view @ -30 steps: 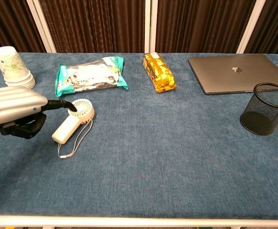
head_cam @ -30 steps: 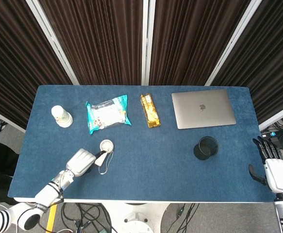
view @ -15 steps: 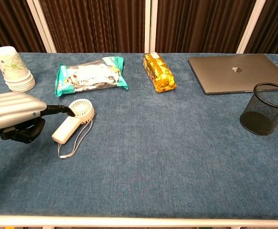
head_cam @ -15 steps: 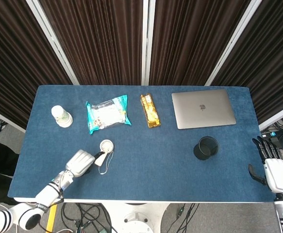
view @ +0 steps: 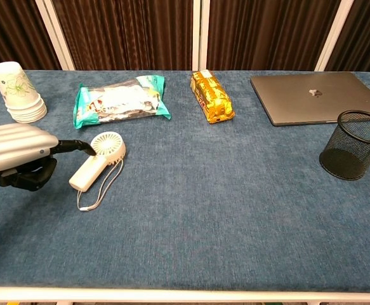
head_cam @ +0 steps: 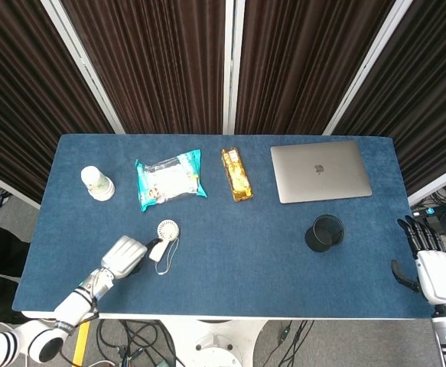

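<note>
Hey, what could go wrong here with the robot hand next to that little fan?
The left robot hand sits beside the white handheld fan with a dark fingertip at its head; a sideways nudge might slide the fan rather than grip it. The fan's loose wrist cord trails on the blue table and could snag a finger.

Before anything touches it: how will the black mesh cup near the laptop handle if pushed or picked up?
The black mesh cup looks like thin wire mesh and seems empty, so probably light for its size. It stands upright and is taller than its base, so a push high on the wall might tip it. On its side, the round body could roll across the blue table.
</note>
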Controlling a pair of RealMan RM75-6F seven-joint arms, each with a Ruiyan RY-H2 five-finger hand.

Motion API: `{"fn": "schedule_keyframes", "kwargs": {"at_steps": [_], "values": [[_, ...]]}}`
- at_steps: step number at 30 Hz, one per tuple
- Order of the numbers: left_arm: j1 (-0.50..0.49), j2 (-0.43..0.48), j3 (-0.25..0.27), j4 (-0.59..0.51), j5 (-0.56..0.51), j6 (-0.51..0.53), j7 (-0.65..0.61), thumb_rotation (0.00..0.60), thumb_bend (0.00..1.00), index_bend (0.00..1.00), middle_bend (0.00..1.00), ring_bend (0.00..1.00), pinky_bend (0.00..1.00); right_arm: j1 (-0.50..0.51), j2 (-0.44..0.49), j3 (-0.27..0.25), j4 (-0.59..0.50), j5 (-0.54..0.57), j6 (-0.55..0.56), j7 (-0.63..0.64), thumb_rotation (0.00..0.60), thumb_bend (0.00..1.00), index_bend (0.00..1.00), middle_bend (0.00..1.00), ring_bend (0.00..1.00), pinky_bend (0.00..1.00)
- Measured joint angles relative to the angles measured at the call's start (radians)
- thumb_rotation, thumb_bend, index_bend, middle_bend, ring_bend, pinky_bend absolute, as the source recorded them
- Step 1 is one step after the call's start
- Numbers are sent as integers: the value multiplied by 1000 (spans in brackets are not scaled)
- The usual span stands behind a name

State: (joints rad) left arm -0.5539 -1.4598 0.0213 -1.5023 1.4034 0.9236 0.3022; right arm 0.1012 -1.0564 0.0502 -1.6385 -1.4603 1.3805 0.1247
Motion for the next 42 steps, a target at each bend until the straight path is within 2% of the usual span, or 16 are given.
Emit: {"fn": "schedule_keyframes", "kwargs": {"at_steps": [15, 31, 42], "values": [[-11, -13, 3, 5, -38, -20, 17, 600, 893, 163, 897, 864, 859, -2, 3, -3, 3, 6, -7, 8, 600, 366, 0, 0, 0, 0], [-23, -30, 9, 33, -60, -56, -36, 600, 893, 186, 898, 865, 859, -2, 0, -4, 11, 9, -12, 11, 600, 365, 0, 0, 0, 0], [-19, 27, -18, -38, -44, 17, -35, 600, 893, 186, 897, 865, 859, -7, 8, -2, 6, -1, 5, 24, 600, 366, 0, 0, 0, 0]]}}
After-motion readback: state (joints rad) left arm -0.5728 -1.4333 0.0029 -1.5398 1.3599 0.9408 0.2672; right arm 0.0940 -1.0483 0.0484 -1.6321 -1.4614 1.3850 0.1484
